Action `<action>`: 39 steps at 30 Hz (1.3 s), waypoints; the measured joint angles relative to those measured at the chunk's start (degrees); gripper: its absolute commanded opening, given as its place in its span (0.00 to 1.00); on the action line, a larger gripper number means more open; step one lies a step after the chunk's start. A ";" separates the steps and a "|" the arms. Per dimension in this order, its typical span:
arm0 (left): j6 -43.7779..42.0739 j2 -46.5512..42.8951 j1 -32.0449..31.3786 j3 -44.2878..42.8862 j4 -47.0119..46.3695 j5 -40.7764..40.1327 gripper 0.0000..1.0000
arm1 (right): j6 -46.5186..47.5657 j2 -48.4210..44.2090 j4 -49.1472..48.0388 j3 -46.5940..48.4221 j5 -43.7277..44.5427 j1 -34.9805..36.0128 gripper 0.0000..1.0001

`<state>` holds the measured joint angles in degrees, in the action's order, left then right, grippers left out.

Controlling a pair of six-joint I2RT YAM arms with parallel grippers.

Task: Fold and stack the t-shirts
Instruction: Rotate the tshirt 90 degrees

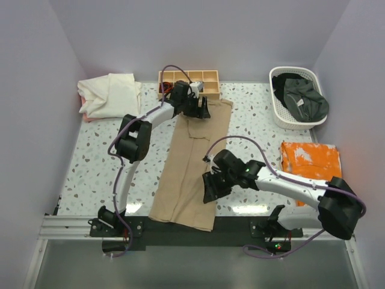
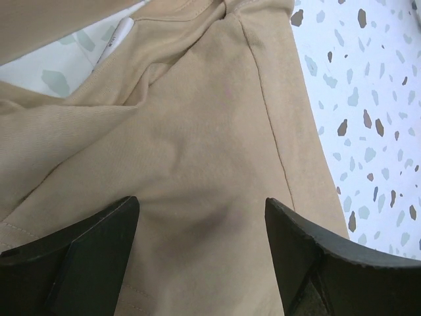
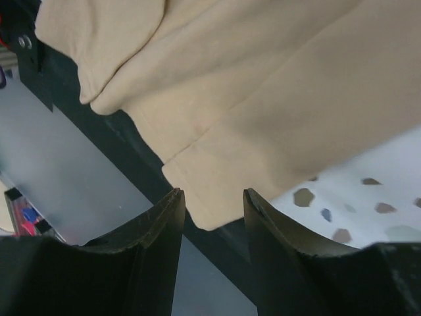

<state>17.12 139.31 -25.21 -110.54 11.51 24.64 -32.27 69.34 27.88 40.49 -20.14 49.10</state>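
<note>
A tan t-shirt (image 1: 192, 162) lies folded into a long strip running from the far middle of the table to its near edge. My left gripper (image 1: 198, 109) hovers over the strip's far end, jaws wide open, with flat tan cloth (image 2: 197, 118) below and nothing between the fingers (image 2: 200, 201). My right gripper (image 1: 212, 188) is at the strip's near right side. It is open (image 3: 212, 192), and the near corner of the shirt (image 3: 263, 79) lies just past its fingertips, over the dark front rail, not pinched.
A cream-white folded shirt (image 1: 108, 93) lies at the far left and an orange one (image 1: 310, 159) at the right. A white basket (image 1: 283, 117) with dark shirts (image 1: 304, 99) stands far right. A wooden divided tray (image 1: 189, 81) sits behind the left gripper.
</note>
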 measured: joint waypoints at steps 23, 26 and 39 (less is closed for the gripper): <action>0.96 -4.68 0.85 9.03 -4.85 -0.33 0.82 | -18.75 7.67 -4.72 -5.62 13.16 13.97 0.45; 2.27 -7.52 1.09 13.86 -6.62 -1.07 0.82 | -20.39 3.37 -2.03 -8.15 14.38 13.97 0.45; 7.78 -9.60 1.20 17.81 -9.68 -3.41 0.84 | -22.51 -6.29 10.45 -10.67 21.33 13.90 0.46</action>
<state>24.91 129.71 -24.01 -92.73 1.83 21.23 -54.78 63.05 38.33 29.82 1.19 63.00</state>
